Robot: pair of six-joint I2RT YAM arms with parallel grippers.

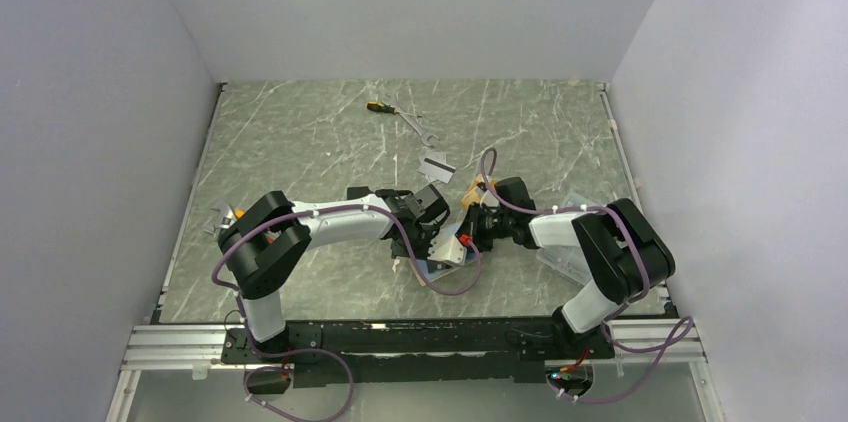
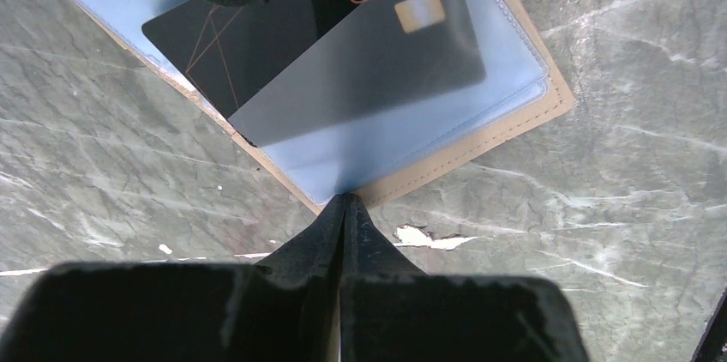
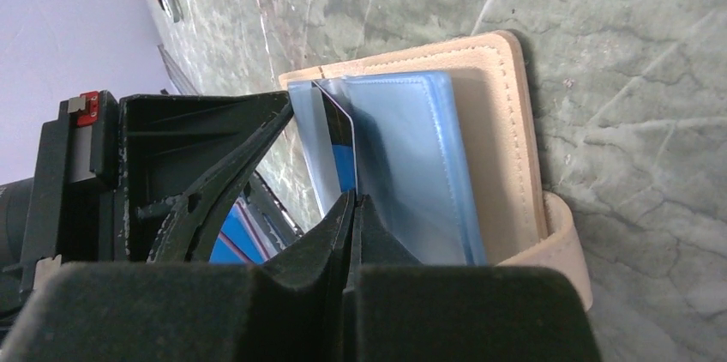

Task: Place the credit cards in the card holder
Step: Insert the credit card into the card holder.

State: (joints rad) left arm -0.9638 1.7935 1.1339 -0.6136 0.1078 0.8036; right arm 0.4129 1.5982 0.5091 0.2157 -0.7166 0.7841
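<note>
**Black card part-seated in holder; both claws closed at the work**

The holder (image 1: 446, 252) lies open on the table (image 1: 300, 152), near of centre, under the two wrists.

The left claw (image 2: 344, 206) is fully closed, with its tips at the near corner of the clear sleeve (image 2: 429, 113). Whether it nips the film or merely pins it down, the view does not settle. Its likely purpose is to anchor the holder so it cannot slide while a card is pushed in.

The right claw (image 3: 352, 204) is closed on the lifted lip of the clear sleeve (image 2: 257, 45). The card sits askew, partly under the sleeve, with one corner out toward the tan border. A grip on the lip holds the pocket open over the card.

Edges: the skew sets the card against the sleeve's side seam, so it looks to need squaring before it travels further.

Room: the claws stand almost touching, which leaves little play between them. One silver card (image 1: 436, 167) lies just far of the holder. The easiest way to withdraw appears to be toward the far left.
</note>
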